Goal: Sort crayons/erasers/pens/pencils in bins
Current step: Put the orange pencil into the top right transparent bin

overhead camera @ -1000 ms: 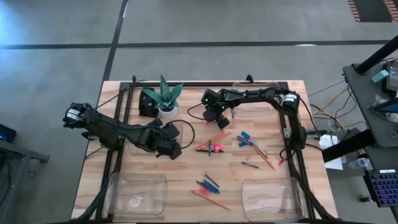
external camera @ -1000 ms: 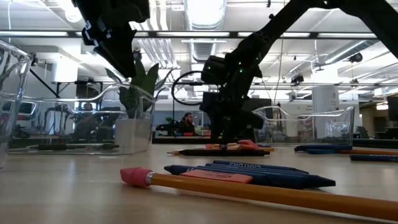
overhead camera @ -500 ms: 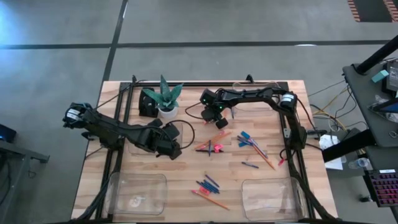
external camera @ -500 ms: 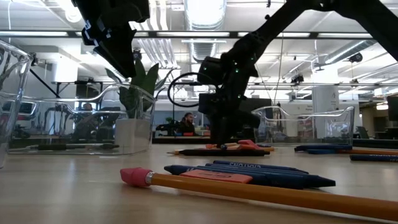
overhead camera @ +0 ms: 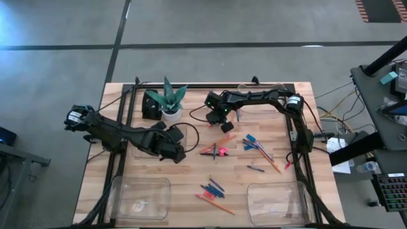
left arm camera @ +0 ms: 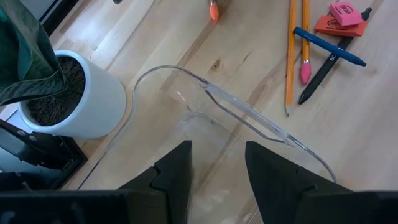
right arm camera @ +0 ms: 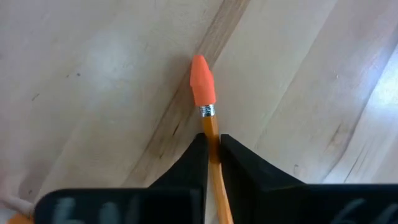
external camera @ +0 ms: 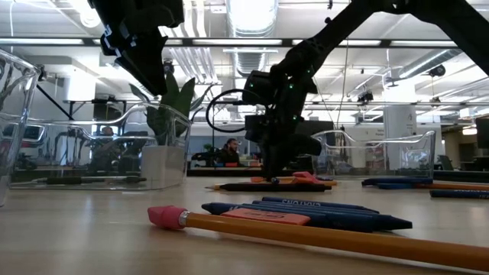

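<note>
Spanning the floor's grey concrete, a light wood-plank bench (overhead camera: 267, 102) carries scattered pencils (overhead camera: 216, 205), erasers (left arm camera: 339, 18) and four clear bins (overhead camera: 138, 197). Right end effector (overhead camera: 220, 121) is clenched on an orange pencil (right arm camera: 211, 134) lying on the planks mid-bench near the potted plant (overhead camera: 170, 102). Left end effector (left arm camera: 214, 171) hangs released over a bin's rim (left arm camera: 249, 115). Beyond: open workshop, ceiling strip lights, a seated person (external camera: 229, 150).

Wooden table (overhead camera: 191, 175): light planks, a dark frame along its edges. Potted plant (overhead camera: 170, 102): green pointed leaves, white pot, stood toward eleven o'clock of the table's centre. Seated person (external camera: 229, 150): seen far behind, in the room beyond.
</note>
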